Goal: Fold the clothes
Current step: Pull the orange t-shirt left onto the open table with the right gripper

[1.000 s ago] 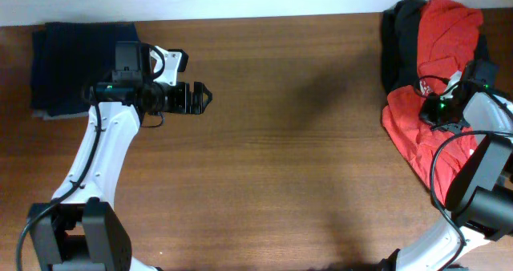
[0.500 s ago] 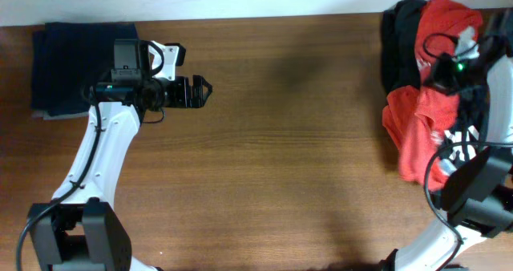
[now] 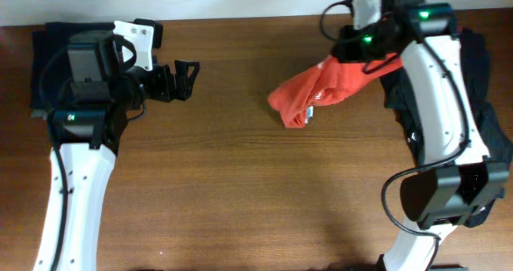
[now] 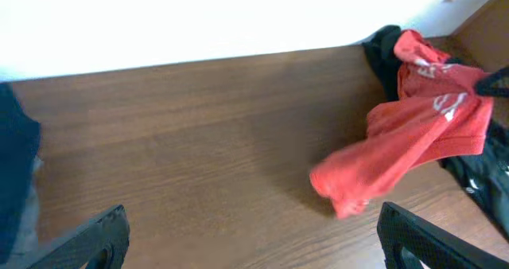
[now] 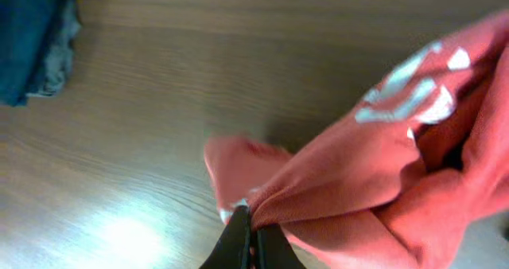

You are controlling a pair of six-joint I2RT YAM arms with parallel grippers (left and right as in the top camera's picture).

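Your right hand point(image 5: 253, 239), pinched shut on the orange-red shirt point(image 3: 321, 95), hauled it off the black garments point(image 3: 474, 78) over the tabletop point(image 3: 240, 183), presumably for spreading (left hand point(image 3: 184, 80) waited wide open, empty).

The right gripper point(image 5: 253, 241) sits at the bottom edge, its dark fingertips pressed together on a pinch of the orange-red shirt point(image 5: 374, 181). From that pinch the cloth runs up and to the right in bunched folds, with white lettering point(image 5: 406, 94) (too blurred to read) near the top right. A loose flap hangs above the wooden table point(image 5: 199, 78). A dark blue garment point(image 5: 28, 30) lies in the top left corner, well apart from the shirt
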